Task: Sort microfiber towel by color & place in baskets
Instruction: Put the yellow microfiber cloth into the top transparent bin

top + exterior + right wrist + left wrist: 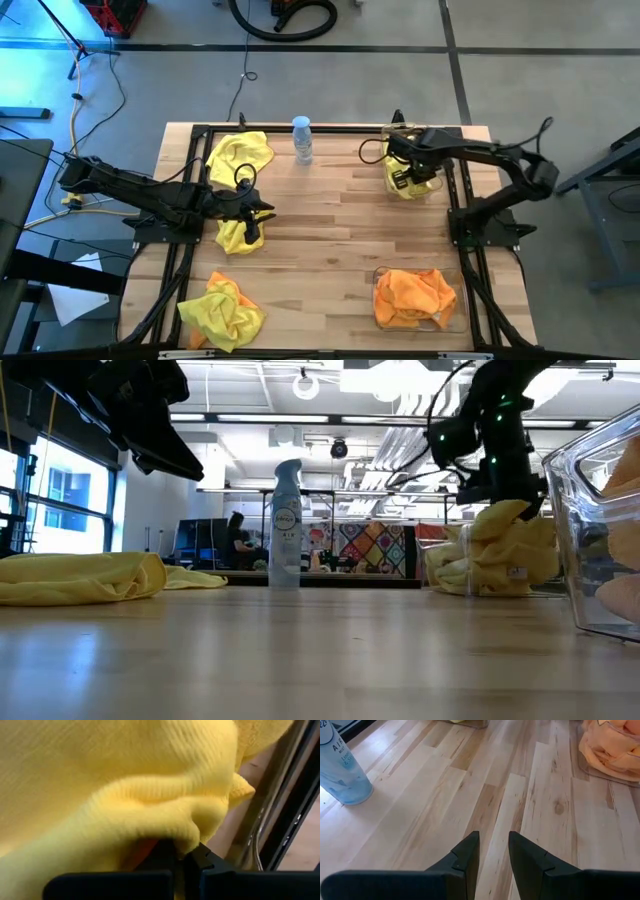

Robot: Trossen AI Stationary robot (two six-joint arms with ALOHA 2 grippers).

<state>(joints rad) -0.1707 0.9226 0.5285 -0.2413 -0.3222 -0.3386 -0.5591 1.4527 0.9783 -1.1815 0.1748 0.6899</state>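
While the right gripper (408, 176), shut on a yellow towel (412, 186), hangs directly over the far-right basket (432, 190), the left gripper (262, 212), slightly parted & empty, hovers just right of another yellow towel (234, 236) at mid-left, w/ the orange-filled basket (458, 322) near-right.

Ribbed yellow cloth towel (115, 780); smooth wood table (470, 785); probably plastic bottle (340, 765).

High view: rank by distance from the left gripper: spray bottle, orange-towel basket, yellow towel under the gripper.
From the left gripper, open:
1. Yellow towel, right beneath it, left side.
2. Spray bottle, far edge, centre.
3. Orange-towel basket, near right corner.
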